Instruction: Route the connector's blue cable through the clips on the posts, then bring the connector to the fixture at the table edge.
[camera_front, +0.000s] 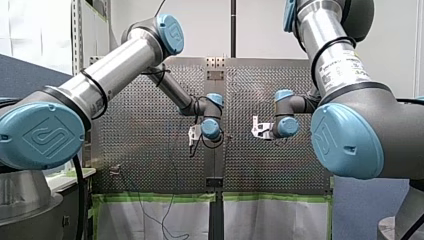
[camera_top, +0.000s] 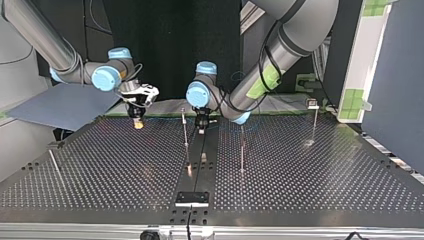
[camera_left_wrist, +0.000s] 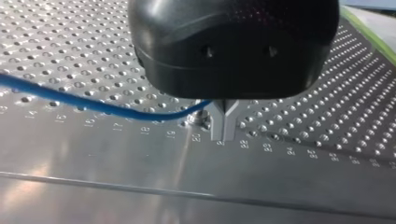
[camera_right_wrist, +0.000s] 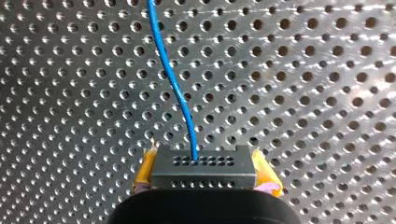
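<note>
My right pincer (camera_top: 137, 120) pinches the connector (camera_right_wrist: 203, 170) between yellow pads, far left in the top view. My left pincer (camera_left_wrist: 224, 122) is pressed together on the blue cable (camera_left_wrist: 93, 103). Steady now: keep slack gentle, aim for the nearest post (camera_top: 185, 134).

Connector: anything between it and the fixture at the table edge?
Nothing visible blocks it. The connector, in my right gripper, has a free line to the fixture; one thin post stands close beside it. My left gripper pinches the blue cable.

Obstacles: thin upright posts (camera_top: 185, 135) mid-table; another post (camera_top: 315, 122) at top view's right. Open perforated table (camera_top: 110, 170) between them.
</note>
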